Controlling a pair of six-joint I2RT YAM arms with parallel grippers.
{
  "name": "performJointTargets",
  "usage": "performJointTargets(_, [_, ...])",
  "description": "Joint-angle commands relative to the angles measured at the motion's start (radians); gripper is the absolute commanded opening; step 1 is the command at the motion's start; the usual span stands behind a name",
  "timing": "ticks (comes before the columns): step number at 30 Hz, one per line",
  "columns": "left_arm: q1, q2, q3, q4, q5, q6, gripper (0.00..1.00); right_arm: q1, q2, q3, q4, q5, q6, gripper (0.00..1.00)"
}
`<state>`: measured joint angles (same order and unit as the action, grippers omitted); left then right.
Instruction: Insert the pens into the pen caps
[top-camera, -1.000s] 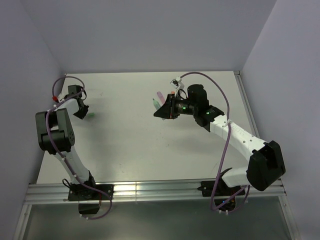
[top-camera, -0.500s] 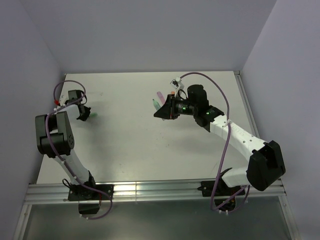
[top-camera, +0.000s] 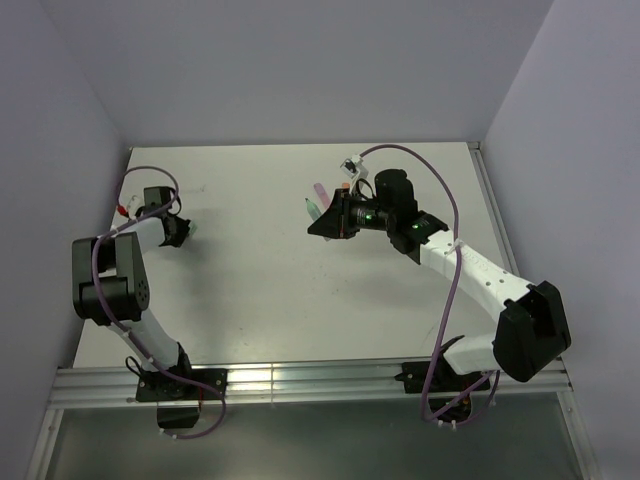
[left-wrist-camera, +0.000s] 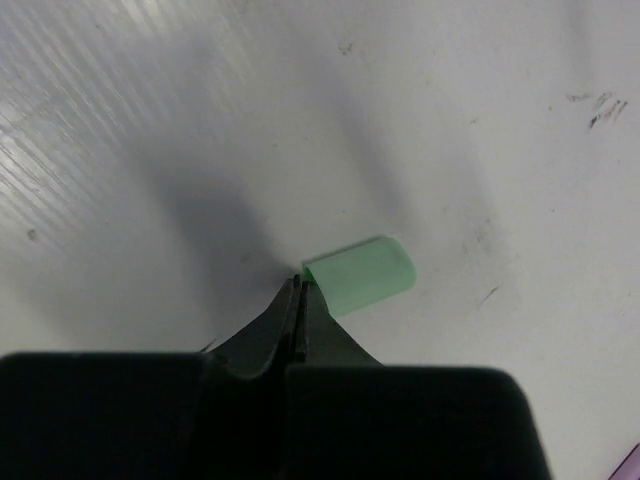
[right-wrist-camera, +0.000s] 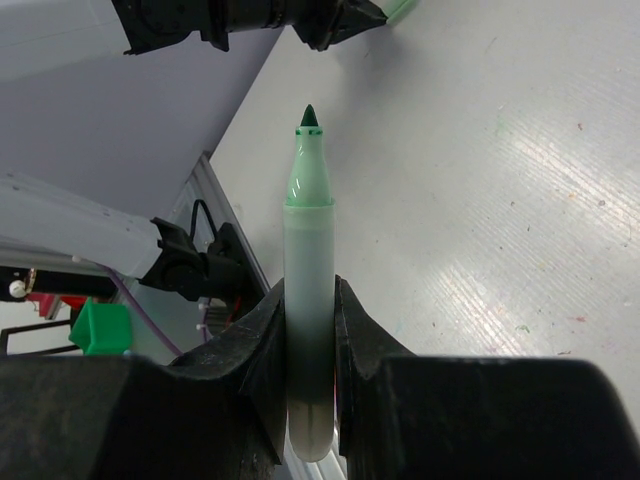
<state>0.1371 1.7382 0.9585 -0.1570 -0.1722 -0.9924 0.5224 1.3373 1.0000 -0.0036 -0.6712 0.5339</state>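
Right gripper (right-wrist-camera: 308, 300) gripped the mint-green pen (right-wrist-camera: 308, 215) at frame centre; it was uncapped, its dark-green nib pointing up. Left gripper (left-wrist-camera: 298, 290) was clenched, tips touching one end of the stubby mint-green cap (left-wrist-camera: 360, 272) at mid-frame.

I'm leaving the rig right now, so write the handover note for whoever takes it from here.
Left gripper: fingers shut with nothing between them. Their tips sit at one end of the green cap, which lies on its side on the table.
Right gripper: shut on the mint-green pen, uncapped tip pointing away from the wrist.
The pink pen lies on the table beyond the right gripper. The small orange-tipped piece beside it is too small to identify.
Done: no pen capped in view.
Left: grip the green cap, join it with the mint-green pen, then do the others.
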Motion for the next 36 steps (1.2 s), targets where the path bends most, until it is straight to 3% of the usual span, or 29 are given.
performJointTargets(1, [-0.031,-0.042,0.014,0.034,0.01,-0.015,0.0,-0.007,-0.032,-0.006,0.028,0.001,-0.017,0.0])
performJointTargets(11, [-0.085,-0.075,0.072,-0.071,-0.036,-0.019,0.0,-0.009,-0.021,-0.003,0.028,-0.005,-0.02,0.0])
performJointTargets(15, [-0.096,-0.12,0.117,-0.185,-0.094,-0.005,0.01,-0.009,-0.02,-0.001,0.025,-0.008,-0.018,0.0])
performJointTargets(19, [-0.099,-0.112,0.212,-0.28,-0.18,0.072,0.21,-0.009,-0.018,0.002,0.028,-0.011,-0.015,0.0])
performJointTargets(20, [-0.1,-0.095,0.238,-0.289,-0.181,0.104,0.32,-0.009,-0.018,0.0,0.028,-0.011,-0.015,0.0])
performJointTargets(26, [-0.102,0.15,0.517,-0.432,-0.076,0.406,0.6,-0.009,-0.018,0.003,0.024,-0.011,-0.018,0.0])
performJointTargets(36, [-0.128,0.268,0.623,-0.512,-0.052,0.532,0.63,-0.009,-0.015,0.006,0.016,-0.004,-0.018,0.0])
